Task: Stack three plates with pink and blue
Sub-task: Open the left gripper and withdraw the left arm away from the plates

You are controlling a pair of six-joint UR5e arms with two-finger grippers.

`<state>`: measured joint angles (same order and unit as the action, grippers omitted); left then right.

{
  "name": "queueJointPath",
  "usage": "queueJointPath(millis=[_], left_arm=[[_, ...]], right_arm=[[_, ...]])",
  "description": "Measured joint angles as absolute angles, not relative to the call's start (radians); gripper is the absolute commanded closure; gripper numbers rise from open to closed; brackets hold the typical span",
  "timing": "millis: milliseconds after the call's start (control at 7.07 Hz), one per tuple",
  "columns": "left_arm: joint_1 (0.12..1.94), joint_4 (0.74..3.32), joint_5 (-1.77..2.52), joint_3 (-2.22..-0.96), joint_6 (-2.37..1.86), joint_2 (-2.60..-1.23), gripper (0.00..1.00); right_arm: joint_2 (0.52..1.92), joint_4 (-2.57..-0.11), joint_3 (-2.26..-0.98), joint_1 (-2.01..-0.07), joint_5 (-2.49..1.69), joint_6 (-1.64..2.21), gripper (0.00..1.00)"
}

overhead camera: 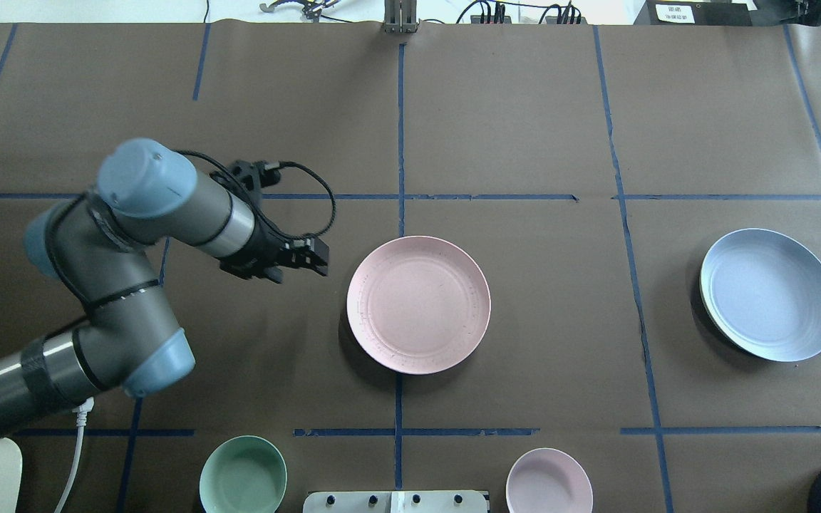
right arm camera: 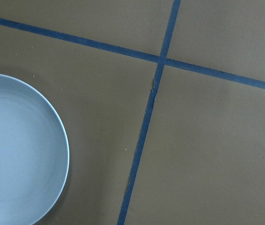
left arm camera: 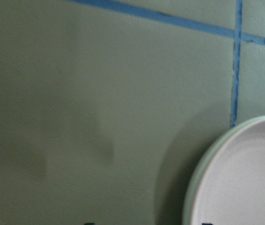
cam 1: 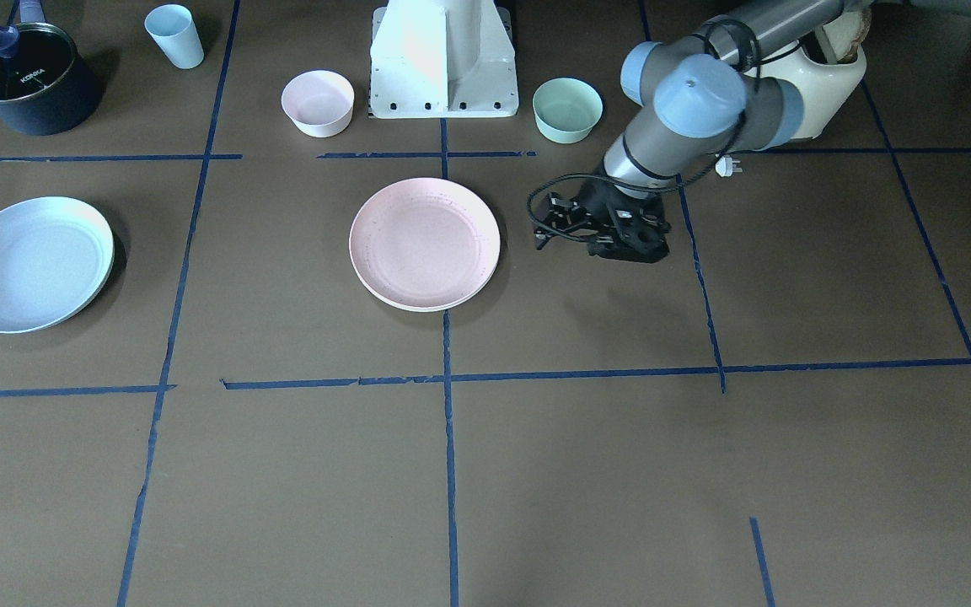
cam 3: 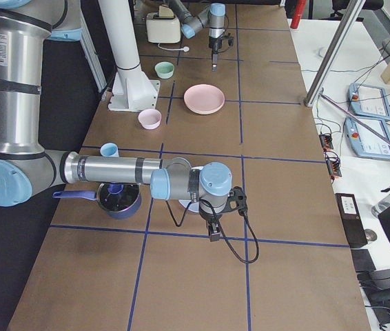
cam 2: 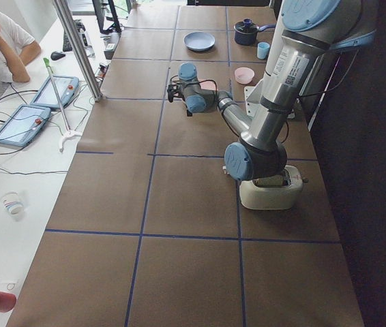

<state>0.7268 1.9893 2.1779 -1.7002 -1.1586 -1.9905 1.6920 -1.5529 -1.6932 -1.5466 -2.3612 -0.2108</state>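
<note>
Pink plate [cam 1: 425, 243] sits mid-table, seemingly atop a cream plate [left arm camera: 189, 197], blue plate [cam 1: 30, 263] well apart toward the robot's right; left gripper [overhead camera: 319, 258] hovers beside pink, jaws wide, empty; right gripper [cam 3: 213, 234] hovers by blue, wide open, empty; next move likely calls for carrying blue across.

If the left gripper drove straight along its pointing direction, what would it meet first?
Probably the bare table just beside the pink plate. The left gripper points down, though one finger may clip the plate's rim.
</note>
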Motion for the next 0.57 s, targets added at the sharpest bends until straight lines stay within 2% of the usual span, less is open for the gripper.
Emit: queueJointPath(millis=[566], left_arm=[[1.174, 1.785, 2.357, -1.743, -0.317, -1.679, 0.00]], right_arm=[[1.687, -1.552, -1.694, -1.545, -2.364, -0.210, 0.00]])
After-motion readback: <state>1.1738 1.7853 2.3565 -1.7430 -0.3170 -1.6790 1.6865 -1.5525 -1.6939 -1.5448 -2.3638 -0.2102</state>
